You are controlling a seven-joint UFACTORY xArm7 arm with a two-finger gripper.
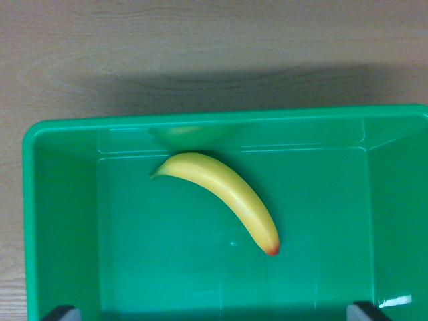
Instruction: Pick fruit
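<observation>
Green bin point(63, 200) on counter point(200, 53); floor bare around banana point(224, 197). End effector point(214, 313) fingertips spread wide, empty, at bottom corners. Banana lies diagonally between and ahead, near far wall.

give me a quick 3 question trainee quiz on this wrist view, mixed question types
1. True or false: the banana lies inside the green bin.
2. Multiple choice: the banana's reddish tip points toward A) the wrist view's upper left, B) the wrist view's lower right, C) straight up.
3. Short answer: what surface does the bin rest on?

Key:
1. True; it lies on the bin floor.
2. B; the stem end lies to the upper left, near the far wall.
3. A light wooden table.

The gripper shows only two dark fingertips at the bottom edge, spread wide apart.
</observation>
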